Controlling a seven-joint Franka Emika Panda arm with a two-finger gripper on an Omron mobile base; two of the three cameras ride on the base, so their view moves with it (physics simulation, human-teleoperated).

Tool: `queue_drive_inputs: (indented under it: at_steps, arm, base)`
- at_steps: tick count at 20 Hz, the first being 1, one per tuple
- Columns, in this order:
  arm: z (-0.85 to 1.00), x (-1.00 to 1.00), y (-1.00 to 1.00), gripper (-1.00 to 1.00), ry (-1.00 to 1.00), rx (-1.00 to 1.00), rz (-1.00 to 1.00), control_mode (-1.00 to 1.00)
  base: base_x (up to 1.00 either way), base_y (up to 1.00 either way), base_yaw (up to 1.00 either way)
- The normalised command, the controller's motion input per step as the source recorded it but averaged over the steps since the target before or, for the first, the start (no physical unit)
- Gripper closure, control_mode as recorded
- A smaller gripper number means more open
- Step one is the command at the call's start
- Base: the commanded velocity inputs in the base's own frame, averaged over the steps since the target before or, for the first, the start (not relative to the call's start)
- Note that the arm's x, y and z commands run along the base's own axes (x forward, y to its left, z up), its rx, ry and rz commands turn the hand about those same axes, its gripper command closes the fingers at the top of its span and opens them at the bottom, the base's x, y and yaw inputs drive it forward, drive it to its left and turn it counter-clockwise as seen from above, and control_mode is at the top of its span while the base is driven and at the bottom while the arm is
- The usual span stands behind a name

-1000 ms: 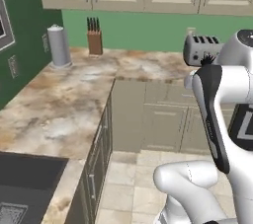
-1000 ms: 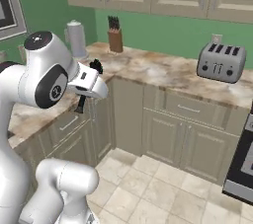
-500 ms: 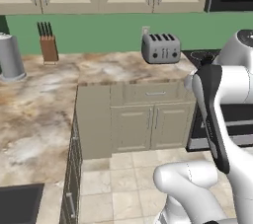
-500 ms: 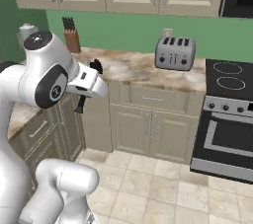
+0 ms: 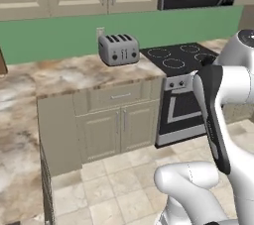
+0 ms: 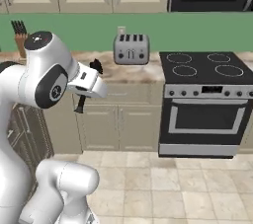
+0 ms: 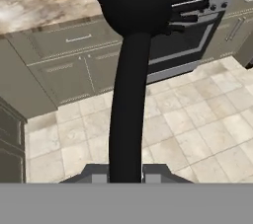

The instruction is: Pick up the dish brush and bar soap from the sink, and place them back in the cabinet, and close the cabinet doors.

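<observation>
The base had swung right from the knife-block corner to the stove (image 6: pixel 207 70), claw (image 7: pixel 125 171) clamped on the dish brush (image 7: pixel 131 45), seemingly cabinet-bound.

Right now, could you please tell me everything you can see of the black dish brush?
The all-black dish brush with its tufted head is held in the claw, whose fingers close on the middle of its thin, slightly curved handle. In the hand view the handle rises straight from the claw to a rounded, bristly head with stiff tufts splaying to one side. In the right base view the brush hangs in the air in front of the counter, touching only the claw.
</observation>
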Motion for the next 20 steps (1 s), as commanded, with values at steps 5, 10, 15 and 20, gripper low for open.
queue_drive_inputs:
  at_steps: [5,10,15,20]
  arm:
    - [0.0,0.0,0.0,1.0,0.0,0.0,0.0,1.0]
    - [0.0,0.0,0.0,1.0,0.0,0.0,0.0,1.0]
    - [0.0,0.0,0.0,1.0,0.0,0.0,0.0,1.0]
    - [0.0,0.0,0.0,1.0,0.0,0.0,0.0,1.0]
  base:
    - [0.0,-0.03,-0.43]
    - [0.0,0.0,-0.44]
    - [0.0,-0.01,-0.43]
    - [0.0,-0.01,-0.42]
